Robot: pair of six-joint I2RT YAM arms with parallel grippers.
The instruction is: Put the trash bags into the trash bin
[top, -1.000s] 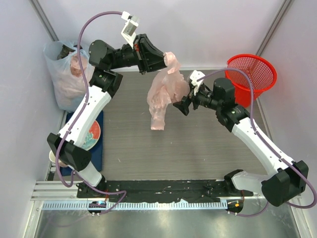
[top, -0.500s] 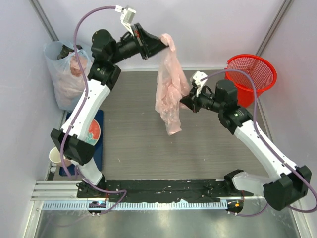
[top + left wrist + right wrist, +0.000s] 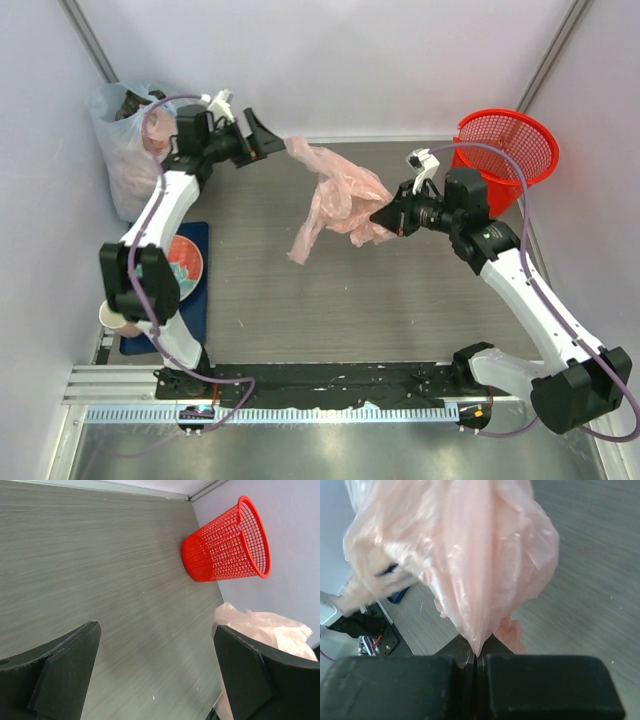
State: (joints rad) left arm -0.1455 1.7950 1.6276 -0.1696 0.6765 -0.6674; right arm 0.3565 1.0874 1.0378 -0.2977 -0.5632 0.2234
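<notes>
Surface: grey wood-grain tabletop [image 3: 400, 300], pale walls [image 3: 400, 60] on three sides.

Items:
- Trash bag [image 3: 340, 195], pale pink, one: hanging crumpled above mid-table.
- Trash bin [image 3: 510, 150], red mesh, one: upright in the far right corner.
- Clear bag [image 3: 125, 170], one: far left corner.
- Plate [image 3: 185, 268], one, on a blue mat [image 3: 195, 310]: left edge.
- Cup [image 3: 115, 318], one: near left corner.

Claws: right claw [image 3: 385, 218] pinched tight on the trash bag; left claw [image 3: 272, 143] spread wide (bag film lies outside one finger).
</notes>
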